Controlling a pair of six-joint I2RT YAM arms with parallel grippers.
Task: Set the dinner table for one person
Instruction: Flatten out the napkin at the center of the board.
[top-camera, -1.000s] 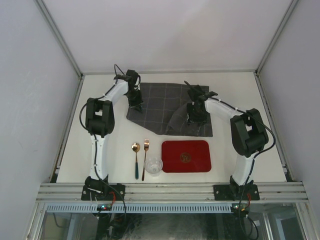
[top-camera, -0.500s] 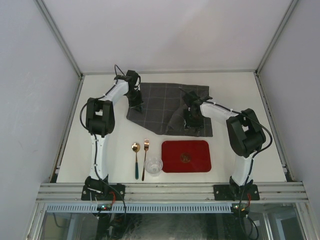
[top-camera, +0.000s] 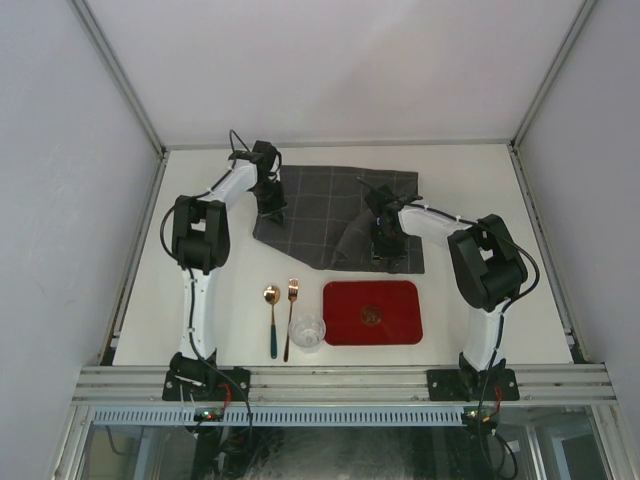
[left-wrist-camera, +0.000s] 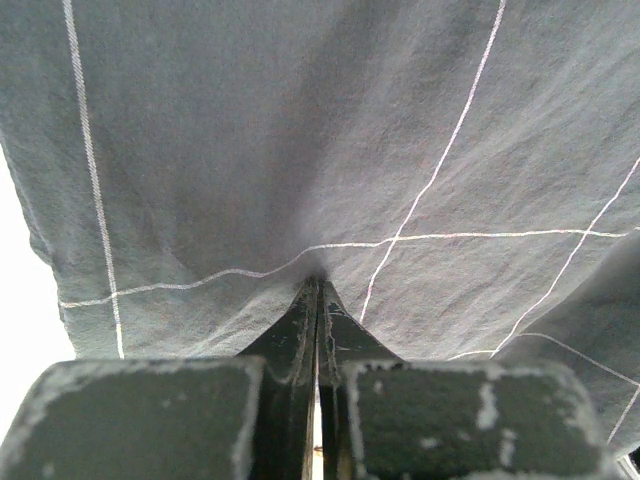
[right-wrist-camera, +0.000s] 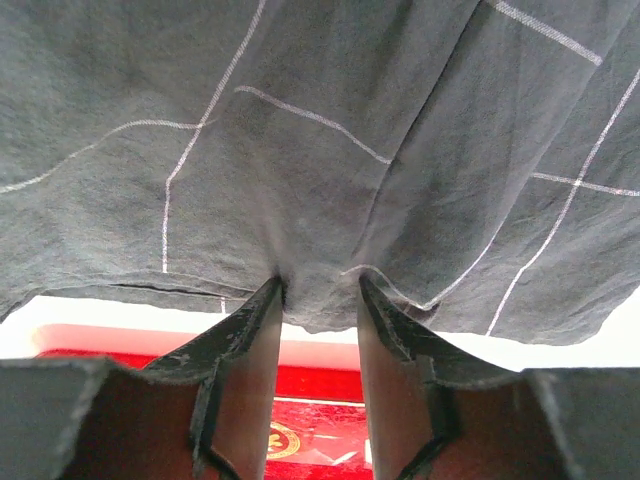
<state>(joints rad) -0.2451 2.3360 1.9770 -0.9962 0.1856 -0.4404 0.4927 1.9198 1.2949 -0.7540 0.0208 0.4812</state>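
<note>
Off-white dinner table (top-camera: 470, 180) spans the whole enclosure floor. On it, left to right: spoon (top-camera: 272, 318), fork (top-camera: 290, 315), glass cup (top-camera: 307, 331) with contents indiscernible, red tray (top-camera: 398, 322) bearing an unreadable gold emblem. My left gripper (top-camera: 274, 213) is clenched on the checked cloth (top-camera: 320, 215) at its left edge. My right gripper (top-camera: 384, 248) stands spread, bunched cloth between its fingers (right-wrist-camera: 245, 340).

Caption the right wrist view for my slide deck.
Right gripper fingers straddling the dark checked cloth's near edge above the red tray.
</note>
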